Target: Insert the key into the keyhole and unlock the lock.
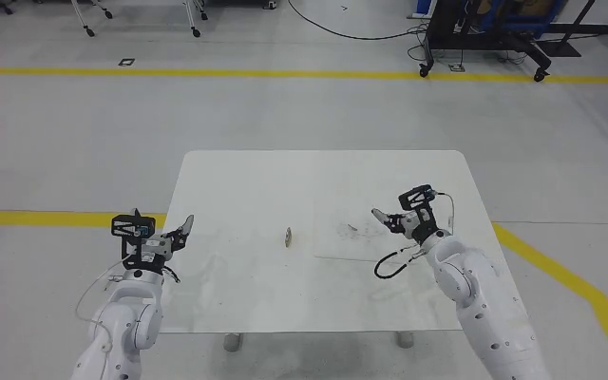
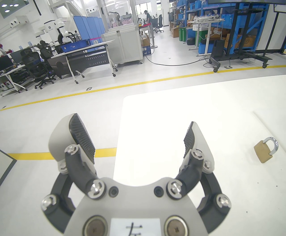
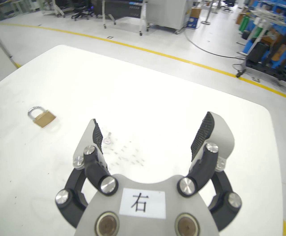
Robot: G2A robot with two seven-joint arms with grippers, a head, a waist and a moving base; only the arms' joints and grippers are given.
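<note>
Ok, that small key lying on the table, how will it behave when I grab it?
The key looks like thin flat metal, so probably stiff and light. It lies flat on the smooth white table, so it may skid rather than lift when pinched from the sides. Flat as it is, rolling seems unlikely.

A pale grey floor is crossed by yellow lines. Black office chairs, desks and blue storage racks are seen beyond.

Left hand and right hand both hover, jaws spread.
</note>
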